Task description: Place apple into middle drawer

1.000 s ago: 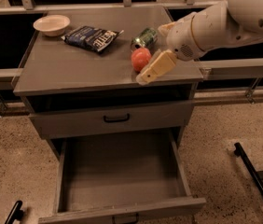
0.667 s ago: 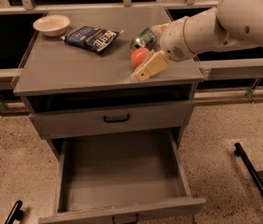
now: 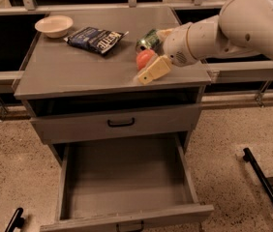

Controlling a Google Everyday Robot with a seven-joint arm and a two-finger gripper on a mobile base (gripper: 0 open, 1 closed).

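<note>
The cream two-finger gripper (image 3: 152, 66) is sitting just beside the small round orange-red apple (image 3: 144, 58) on the flat grey cabinet top (image 3: 78, 66); it is open and not gripping anything; the big grey metal middle drawer (image 3: 127, 178) is standing open below.

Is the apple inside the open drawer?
No, the apple sits up on the cabinet top right at the gripper, not down in the open drawer.

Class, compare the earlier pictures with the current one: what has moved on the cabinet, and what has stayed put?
The gripper has edged slightly left over the cabinet top, closer around the apple, which is not lifted. The apple, green can, chip bag, bowl and open middle drawer stayed as they were.
</note>
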